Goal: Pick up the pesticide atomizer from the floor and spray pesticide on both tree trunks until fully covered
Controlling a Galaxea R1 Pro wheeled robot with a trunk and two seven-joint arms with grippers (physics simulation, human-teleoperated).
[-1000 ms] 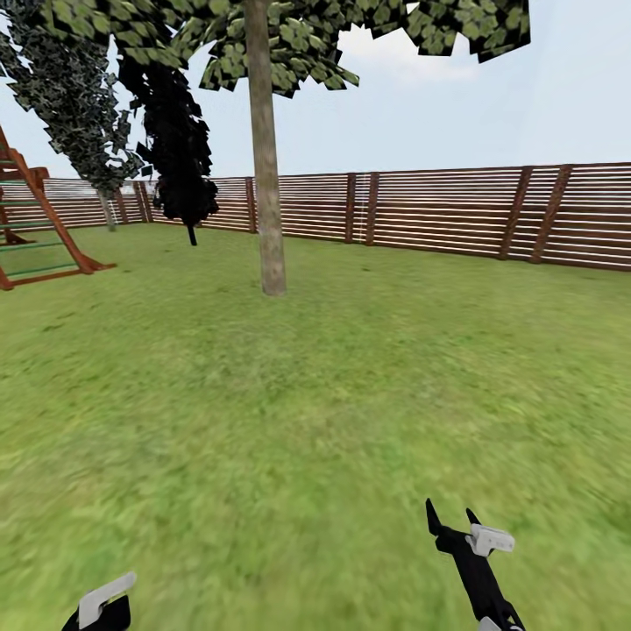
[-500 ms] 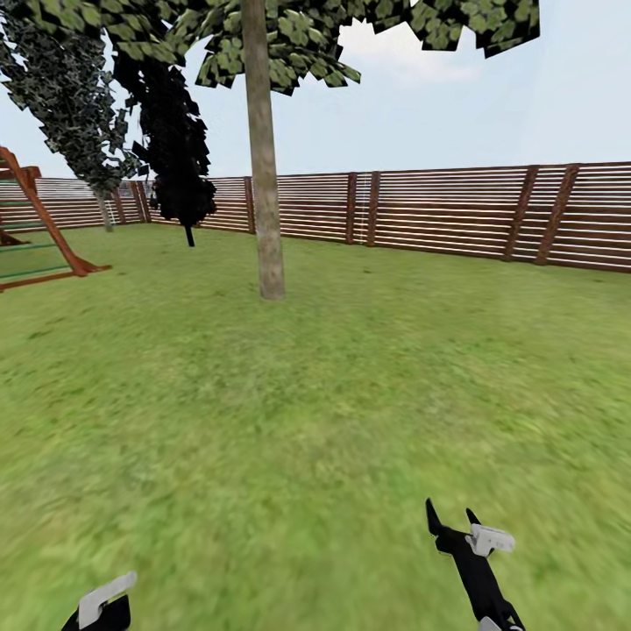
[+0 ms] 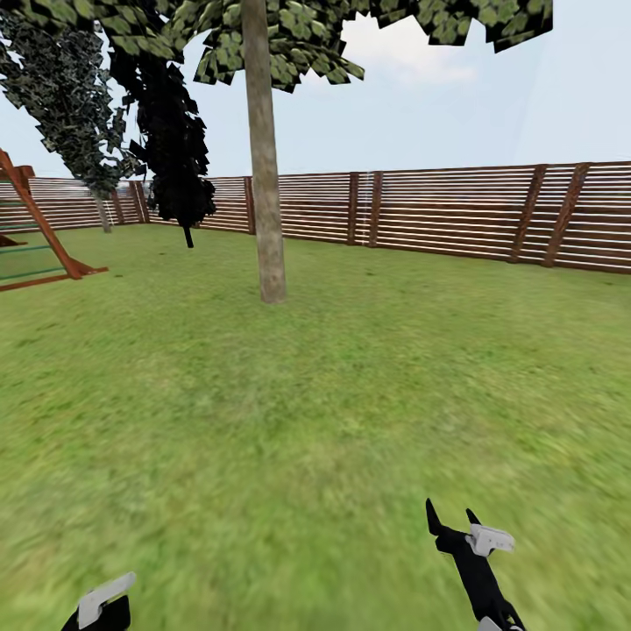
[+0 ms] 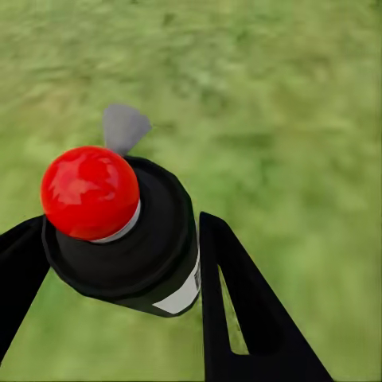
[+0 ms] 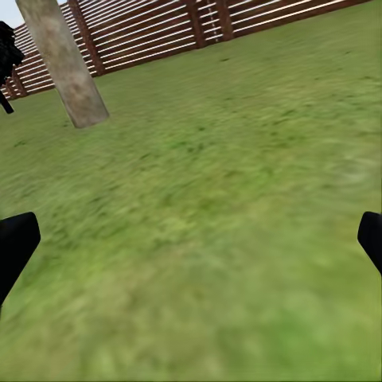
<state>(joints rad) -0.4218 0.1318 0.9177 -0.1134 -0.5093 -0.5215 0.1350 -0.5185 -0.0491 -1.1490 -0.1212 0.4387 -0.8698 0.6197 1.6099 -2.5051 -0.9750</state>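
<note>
Pinching the pesticide atomizer (image 4: 127, 231), the left end effector (image 4: 119, 274); the right end effector (image 5: 191, 247) spread, tree trunk (image 5: 64, 64) well ahead.

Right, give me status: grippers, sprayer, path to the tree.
Left gripper shut on pesticide atomizer, red cap up. Right gripper open, empty. Tree trunk ahead across lawn; nothing in the way.

Off to your left stands a red-brown wooden A-frame climbing frame with green rungs (image 3: 39, 237), its feet on the grass. Farther back you see a dark, narrow, near-black conifer (image 3: 175, 149) on a thin stem, and beside it a grey-green leafy tree (image 3: 70, 96) near the corner. Overhead, pale blue sky with a white cloud (image 3: 403, 57).
</note>
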